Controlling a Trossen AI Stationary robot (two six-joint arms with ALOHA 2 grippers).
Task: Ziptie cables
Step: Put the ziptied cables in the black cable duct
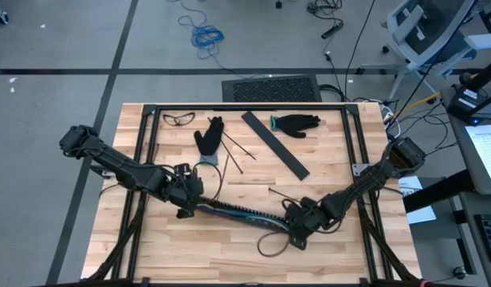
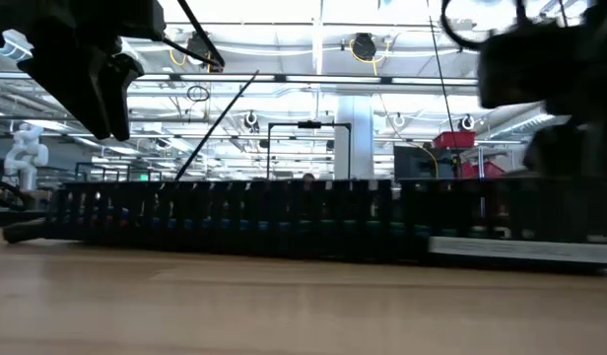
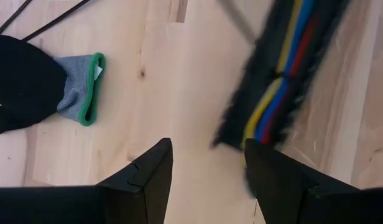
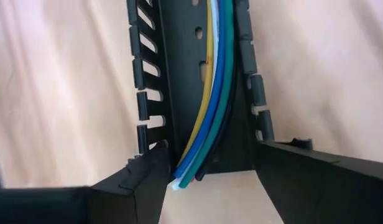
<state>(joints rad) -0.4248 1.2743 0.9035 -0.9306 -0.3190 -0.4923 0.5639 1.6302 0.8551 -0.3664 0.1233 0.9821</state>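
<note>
A black slotted duct (image 1: pixel 244 217) lies slantwise on the table's near half, and the cables (image 4: pixel 207 106) (yellow, blue, green, white) run along inside it. In the left wrist view the cables (image 3: pixel 275 93) show yellow, blue and red. My left gripper (image 1: pixel 186 209) stands open over the duct's left end (image 3: pixel 241 134). At the duct's right end my right gripper (image 4: pixel 210 174) is open, one finger on either side, with the cable tips (image 4: pixel 181 180) poking out between them. In the low view the duct (image 2: pixel 284 217) crosses the picture. My left gripper points steeply down; both fingers hang well above the duct's left end (image 3: pixel 241 140), clear of it. My right gripper straddles the duct's right end from above; the cable tips (image 4: pixel 179 182) reach one finger (image 4: pixel 155 168), but whether it touches them I cannot tell.
Two black gloves (image 1: pixel 210 139) (image 1: pixel 297 123), safety glasses (image 1: pixel 179 119), a flat black strip (image 1: pixel 275 145) and thin black sticks (image 1: pixel 233 151) lie on the far half. A dark cord loops (image 1: pixel 269 243) by the right gripper. Black frame rails (image 1: pixel 142 151) border the table.
</note>
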